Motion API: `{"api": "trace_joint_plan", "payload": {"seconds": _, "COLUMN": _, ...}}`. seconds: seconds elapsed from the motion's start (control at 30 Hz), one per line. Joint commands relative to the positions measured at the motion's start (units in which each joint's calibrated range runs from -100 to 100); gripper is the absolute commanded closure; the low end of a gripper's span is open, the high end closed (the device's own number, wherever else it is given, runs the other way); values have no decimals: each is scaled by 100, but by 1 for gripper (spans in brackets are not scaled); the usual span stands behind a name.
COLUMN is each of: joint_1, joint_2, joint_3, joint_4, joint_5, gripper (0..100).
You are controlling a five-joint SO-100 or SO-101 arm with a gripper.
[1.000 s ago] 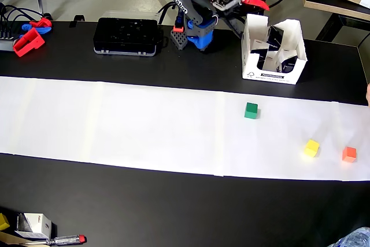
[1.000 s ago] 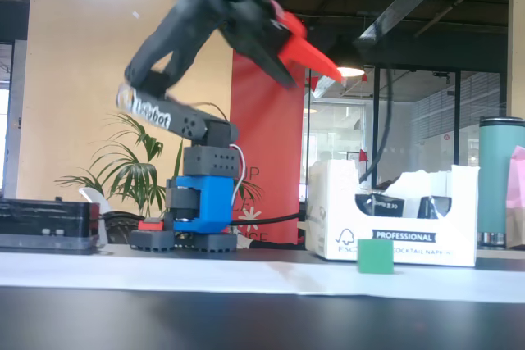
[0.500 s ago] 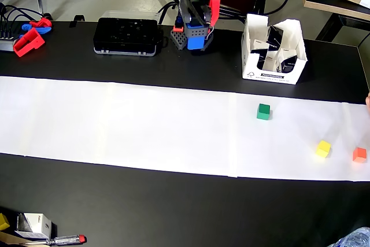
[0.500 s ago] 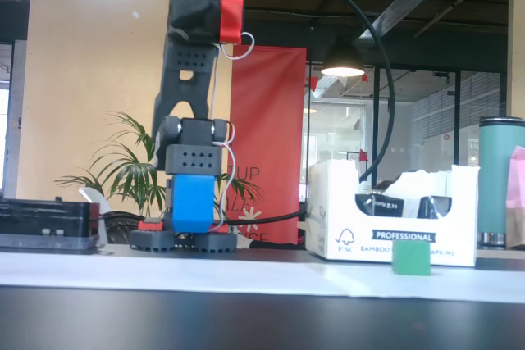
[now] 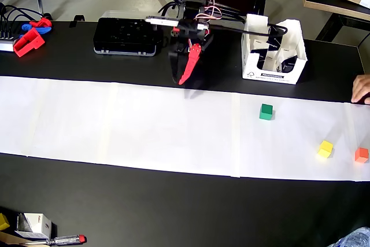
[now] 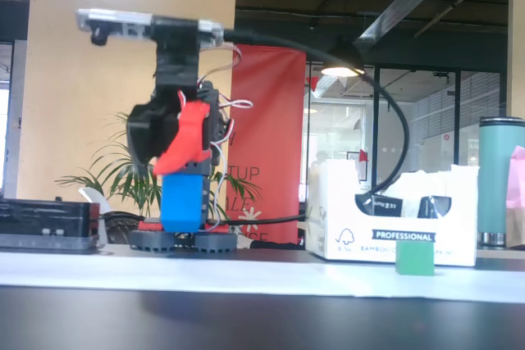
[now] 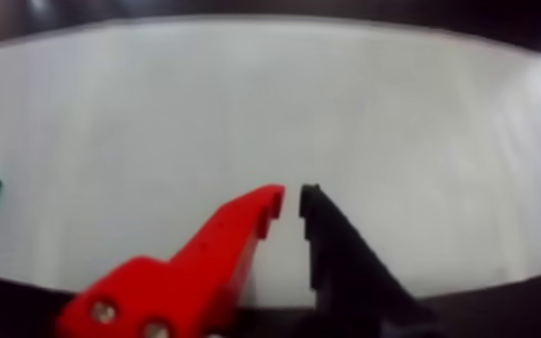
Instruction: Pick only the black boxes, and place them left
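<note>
Two black boxes were seen upright inside the white carton at the upper right of the overhead frame. Nothing was held by the gripper, its red and black fingers almost closed above the white paper strip, upper centre.

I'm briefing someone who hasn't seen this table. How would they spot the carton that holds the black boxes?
In the overhead view, find the long white paper strip across the black table. Just beyond its far edge, right of the arm's base, stands a white open-topped carton. Unlike the small green cube nearby, it is large, printed PROFESSIONAL, with black boxes inside.
</note>
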Motion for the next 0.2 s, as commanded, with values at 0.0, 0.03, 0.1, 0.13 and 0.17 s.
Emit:
{"api": "trace_joint_plan", "payload": {"seconds": 0.0, "joint_1": -85, "joint_2": -71, "joint_3": 220, "joint_4": 213, "joint_5": -13, "gripper": 100}}
{"api": "trace_joint_plan", "payload": {"seconds": 0.03, "joint_1": -197, "joint_2": -71, "joint_3": 220, "joint_4": 515, "joint_5": 18, "gripper": 100}}
{"api": "trace_joint_plan", "payload": {"seconds": 0.1, "joint_1": -310, "joint_2": -71, "joint_3": 220, "joint_4": 1143, "joint_5": -3, "gripper": 100}}
{"api": "trace_joint_plan", "payload": {"seconds": 0.13, "joint_1": -345, "joint_2": -71, "joint_3": 220, "joint_4": 1373, "joint_5": -13, "gripper": 100}}
{"api": "trace_joint_plan", "payload": {"seconds": 0.17, "joint_1": -353, "joint_2": -71, "joint_3": 211, "joint_4": 1524, "joint_5": -13, "gripper": 100}}
